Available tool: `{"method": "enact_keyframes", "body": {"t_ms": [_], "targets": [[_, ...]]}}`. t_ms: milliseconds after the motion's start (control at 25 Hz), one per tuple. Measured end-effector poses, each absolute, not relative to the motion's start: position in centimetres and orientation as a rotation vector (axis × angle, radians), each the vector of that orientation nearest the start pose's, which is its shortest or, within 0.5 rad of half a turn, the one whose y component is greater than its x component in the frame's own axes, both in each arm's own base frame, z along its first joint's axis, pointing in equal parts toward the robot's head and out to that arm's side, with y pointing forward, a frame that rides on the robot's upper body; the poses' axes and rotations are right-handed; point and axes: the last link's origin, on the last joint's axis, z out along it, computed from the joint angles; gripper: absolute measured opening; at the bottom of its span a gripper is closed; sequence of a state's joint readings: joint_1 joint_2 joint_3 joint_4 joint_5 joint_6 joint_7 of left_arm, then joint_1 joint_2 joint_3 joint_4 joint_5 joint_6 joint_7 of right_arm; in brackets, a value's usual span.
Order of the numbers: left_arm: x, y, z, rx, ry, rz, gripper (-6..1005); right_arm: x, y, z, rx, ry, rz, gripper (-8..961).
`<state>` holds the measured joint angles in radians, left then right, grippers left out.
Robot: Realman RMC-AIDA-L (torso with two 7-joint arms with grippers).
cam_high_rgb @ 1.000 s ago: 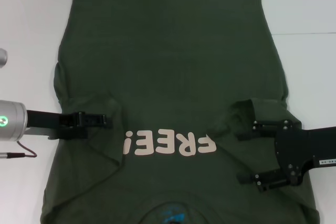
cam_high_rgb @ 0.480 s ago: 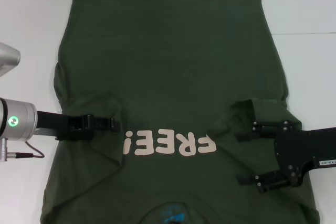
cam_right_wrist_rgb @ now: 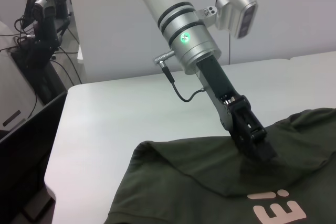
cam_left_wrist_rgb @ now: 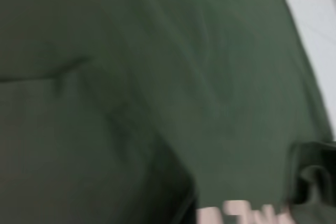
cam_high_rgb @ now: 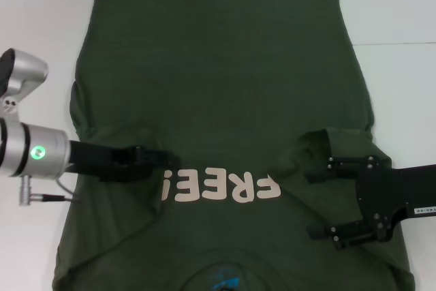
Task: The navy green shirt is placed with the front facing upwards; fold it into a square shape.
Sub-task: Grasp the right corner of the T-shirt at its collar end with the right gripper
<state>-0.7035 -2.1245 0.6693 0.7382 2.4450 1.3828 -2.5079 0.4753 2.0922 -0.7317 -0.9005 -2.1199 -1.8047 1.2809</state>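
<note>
Black left gripper (cam_high_rgb: 158, 161): at middle left of the head view, open above a fold of the navy green shirt (cam_high_rgb: 225, 66), just beside the "!".
Right gripper (cam_high_rgb: 319, 202): at lower right, fingers spread wide, hovering over the shirt's folded sleeve.
Shirt: flat on the white table (cam_high_rgb: 41, 25), filling the frame, "FREE!" lettering (cam_high_rgb: 219, 186) up.
</note>
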Motion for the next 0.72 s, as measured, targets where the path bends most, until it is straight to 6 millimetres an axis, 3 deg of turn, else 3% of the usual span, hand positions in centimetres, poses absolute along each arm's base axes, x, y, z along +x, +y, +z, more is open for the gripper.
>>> {"method": "enact_keyframes", "body": {"t_ms": [440, 720], "targets": [[-20.7, 38.0, -3.3, -2.335, -1.911, -0.565, 908, 25.7, 29.8, 2.3, -2.957, 0.24, 0.539, 911], [-20.3, 37.6, -2.5, -2.389, -1.852, -0.714, 909, 26.1, 30.0, 3.1, -2.916, 0.282, 0.533, 911]]}}
